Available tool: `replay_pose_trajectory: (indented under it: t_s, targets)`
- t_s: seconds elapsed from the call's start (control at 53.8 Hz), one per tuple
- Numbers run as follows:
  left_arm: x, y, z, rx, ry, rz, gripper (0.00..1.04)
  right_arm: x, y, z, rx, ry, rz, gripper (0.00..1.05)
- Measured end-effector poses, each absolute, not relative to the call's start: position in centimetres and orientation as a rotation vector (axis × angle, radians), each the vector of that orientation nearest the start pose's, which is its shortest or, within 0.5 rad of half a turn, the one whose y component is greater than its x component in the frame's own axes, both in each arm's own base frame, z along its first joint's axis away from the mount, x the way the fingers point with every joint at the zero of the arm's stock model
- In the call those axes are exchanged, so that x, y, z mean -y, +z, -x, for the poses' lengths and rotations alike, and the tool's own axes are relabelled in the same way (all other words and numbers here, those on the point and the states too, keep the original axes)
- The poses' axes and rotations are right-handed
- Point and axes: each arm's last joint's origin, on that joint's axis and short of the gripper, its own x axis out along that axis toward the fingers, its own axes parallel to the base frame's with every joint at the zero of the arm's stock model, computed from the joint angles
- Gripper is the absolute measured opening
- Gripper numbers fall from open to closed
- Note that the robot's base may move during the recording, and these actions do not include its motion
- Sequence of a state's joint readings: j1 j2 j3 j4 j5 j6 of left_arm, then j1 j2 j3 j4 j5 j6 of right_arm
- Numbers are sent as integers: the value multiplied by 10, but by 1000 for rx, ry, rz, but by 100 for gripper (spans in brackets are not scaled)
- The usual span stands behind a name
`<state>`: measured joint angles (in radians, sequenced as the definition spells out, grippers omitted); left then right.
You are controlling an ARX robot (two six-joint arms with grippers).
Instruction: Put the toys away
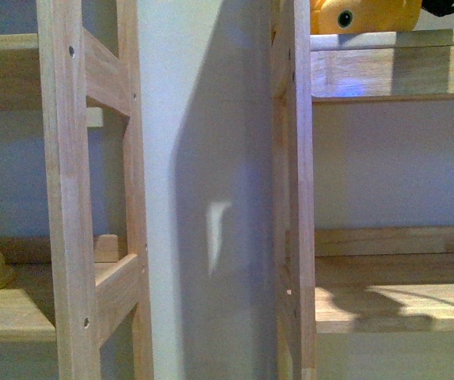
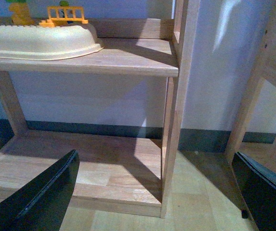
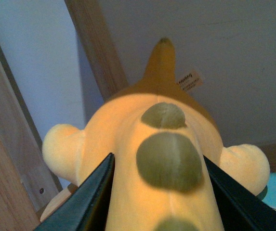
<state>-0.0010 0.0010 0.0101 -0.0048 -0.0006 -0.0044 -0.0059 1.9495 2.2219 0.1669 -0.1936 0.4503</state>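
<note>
The plush animal (image 1: 365,16) sits at the top right of the front view, on the upper shelf (image 1: 393,73) of the right-hand wooden rack, with only its yellow underside and one black eye showing before the frame cuts it off. In the right wrist view it fills the centre: the right gripper (image 3: 157,202) has a dark jaw pressed to each flank of the orange body, so it is clamped on the toy. The body's long axis runs straight away from the wrist, spotted back toward the camera, a pointed tip and a sewn label (image 3: 190,81) at the far end. Judging by this, the right arm carries the whole job; the toy lies directly ahead of it, by a rack post (image 3: 97,48).

The left gripper (image 2: 157,192) hangs with jaws spread wide and nothing between them, facing the lower bay of the other rack, where a cream tub (image 2: 41,41) and small plastic toys (image 2: 63,14) rest on a shelf.

Whether the plush already rests its weight on the shelf cannot be told; its head and limbs are only partly in view.
</note>
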Motion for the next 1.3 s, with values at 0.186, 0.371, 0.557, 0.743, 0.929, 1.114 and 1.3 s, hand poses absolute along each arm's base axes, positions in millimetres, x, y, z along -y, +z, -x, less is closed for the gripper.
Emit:
replay_pose_trajectory:
  t_s: [0.186,0.371,0.557,0.743,0.929,1.114,1.3]
  targets:
    - [0,166,-97,4,0,4,98,3,513,-425,382,233,-393,90]
    - [0,166,-97,4,0,4,98,8,518,-422,399,175,-374,98]
    - [0,166,-97,4,0,4,98,15,531,-409,444,102,-345,98]
    - [0,166,-97,4,0,4,98,25,550,-355,541,-100,-305,98]
    - [0,166,-97,4,0,4,98,33,532,-279,629,-259,-221,98]
    - [0,166,-97,4,0,4,98,45,489,-223,631,-333,-166,98]
    - [0,166,-97,4,-1,4,98,56,434,-177,527,-345,-156,98]
